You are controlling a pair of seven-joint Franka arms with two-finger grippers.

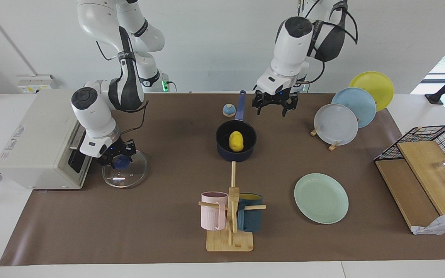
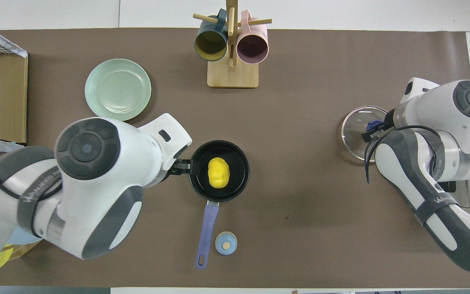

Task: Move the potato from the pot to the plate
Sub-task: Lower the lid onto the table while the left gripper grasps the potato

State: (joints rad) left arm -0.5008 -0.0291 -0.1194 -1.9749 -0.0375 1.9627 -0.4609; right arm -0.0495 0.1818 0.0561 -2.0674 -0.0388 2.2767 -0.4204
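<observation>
Small yellow potato (image 1: 236, 141): inside dark navy pot (image 1: 222, 147).
Left gripper (image 1: 275, 108): fingers spread, empty, raised beside the pot's rim.
Right gripper (image 1: 118, 159): on glass lid's (image 1: 134, 175) blue knob; closure unclear.
Mint-green plate (image 1: 321, 198): bare.

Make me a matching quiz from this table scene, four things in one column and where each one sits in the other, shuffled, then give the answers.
Things:
1. potato
2. glass lid
3. pink mug
4. mint-green plate

Places:
A. hanging on the wooden mug rack
B. flat on the mat, nothing on it, toward the left arm's end
C. inside the dark blue pot
D. on the mat in front of the toaster oven, under the right pincer

Pairs: 1-C, 2-D, 3-A, 4-B
</observation>
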